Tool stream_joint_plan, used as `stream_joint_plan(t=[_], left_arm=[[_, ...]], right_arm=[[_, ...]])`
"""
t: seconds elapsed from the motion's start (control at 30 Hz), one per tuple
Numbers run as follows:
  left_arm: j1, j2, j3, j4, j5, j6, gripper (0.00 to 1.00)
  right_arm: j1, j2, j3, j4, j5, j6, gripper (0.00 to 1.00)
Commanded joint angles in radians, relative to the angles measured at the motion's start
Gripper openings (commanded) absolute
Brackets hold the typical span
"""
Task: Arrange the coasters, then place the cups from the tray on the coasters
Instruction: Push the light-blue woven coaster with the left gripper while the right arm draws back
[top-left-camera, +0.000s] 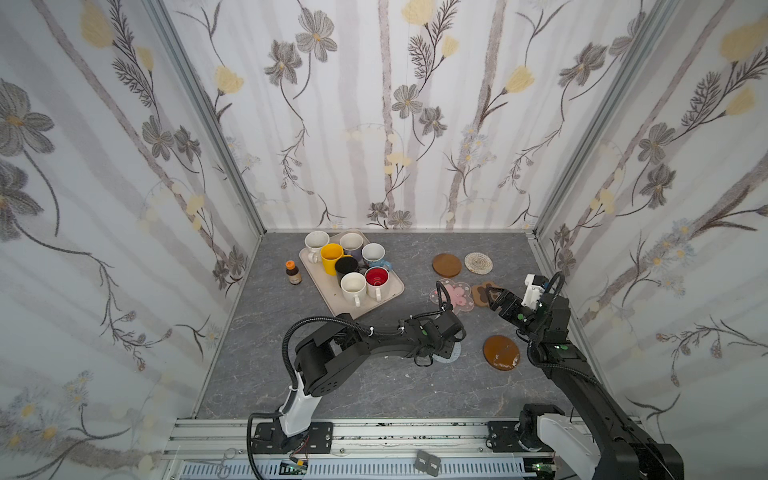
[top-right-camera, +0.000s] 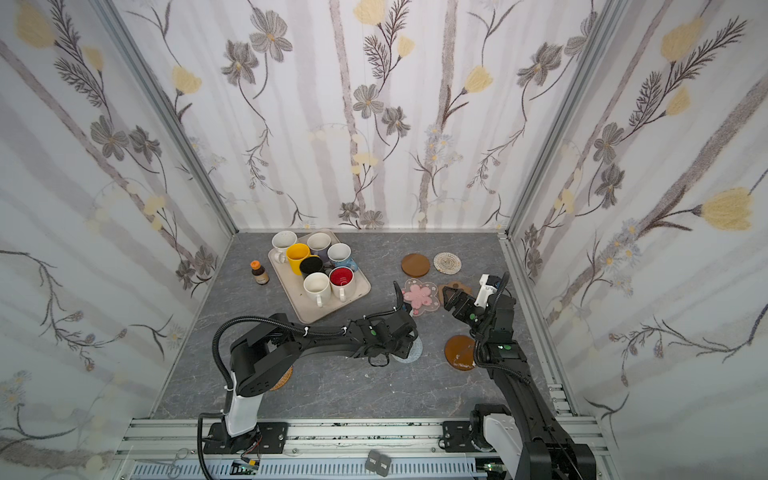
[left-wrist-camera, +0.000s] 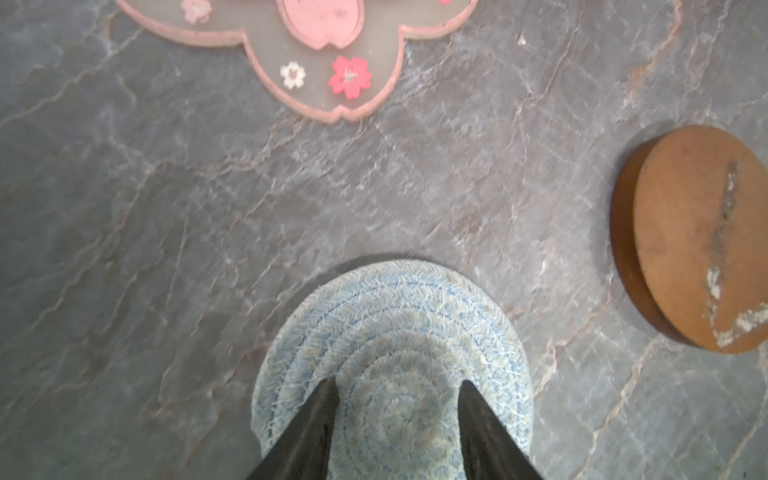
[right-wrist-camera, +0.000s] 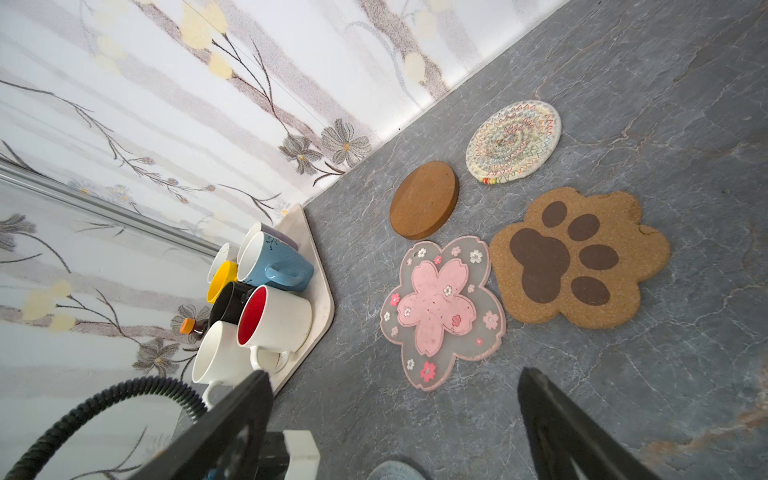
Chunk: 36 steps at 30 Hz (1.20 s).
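Note:
Several cups (top-left-camera: 353, 286) stand crowded on the beige tray (top-left-camera: 332, 308) at the back left. On the right lie the coasters: brown wood disc (top-left-camera: 446, 265), cream woven (top-left-camera: 478, 263), pink blossom (top-left-camera: 457, 296), brown paw (right-wrist-camera: 577, 257) and amber disc (top-left-camera: 501, 352). The grey-blue crochet coaster (left-wrist-camera: 395, 316) lies flat on the table, mostly hidden in both top views. My left gripper (left-wrist-camera: 399, 386) points down over it, fingers apart, open. A tan rattan coaster (top-right-camera: 284, 378) peeks out under the left arm. My right gripper (top-left-camera: 495, 297) hovers wide open above the paw coaster, holding nothing.
A small brown bottle with an orange cap (top-left-camera: 294, 272) stands left of the tray. Patterned walls close in the grey marbled table (top-left-camera: 374, 386) on three sides. The left arm stretches across the middle of the table.

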Motion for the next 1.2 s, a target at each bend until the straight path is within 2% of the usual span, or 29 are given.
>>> stream_joint_plan(t=[0.0,0.13,0.3,0.47,0.57,0.67,0.7,0.73,0.87,0.97,1.17], left_arm=[[0.02,0.061,0.045,-0.105,0.045,0.017,0.5],[0.051,0.094,0.077,-0.104,0.04,0.021,0.5],[0.083,0.11,0.111,-0.102,0.042,0.035,0.56],[0.091,0.107,0.137,-0.102,0.059,0.048,0.7],[0.091,0.08,0.131,-0.101,0.057,0.044,0.82],[0.09,0.041,0.116,-0.101,0.04,0.042,0.9],[0.09,0.022,0.109,-0.099,0.03,0.039,0.97],[0.09,0.006,0.103,-0.098,0.022,0.038,1.0],[0.089,-0.089,0.064,-0.089,-0.013,0.04,1.0],[0.09,-0.189,0.006,-0.073,-0.043,0.043,1.0],[0.091,-0.401,-0.205,-0.02,-0.075,0.039,1.0]], right_arm=[[-0.003,-0.006,0.0,0.033,-0.01,0.005,0.93],[-0.005,-0.002,0.0,0.031,-0.012,0.005,0.93],[-0.005,0.01,0.0,0.033,-0.019,0.003,0.93],[-0.004,0.016,0.003,0.019,-0.026,-0.006,0.93],[0.012,0.02,0.0,-0.01,-0.048,-0.027,0.93],[0.024,-0.007,-0.018,-0.06,-0.028,-0.046,0.92],[0.024,-0.023,-0.024,-0.082,-0.019,-0.053,0.92],[0.025,-0.035,-0.025,-0.103,-0.008,-0.061,0.92],[0.031,-0.074,-0.022,-0.207,0.022,-0.084,0.92],[0.033,-0.106,-0.067,-0.213,-0.015,-0.034,0.93],[0.044,-0.205,-0.119,-0.269,0.003,0.044,0.92]])
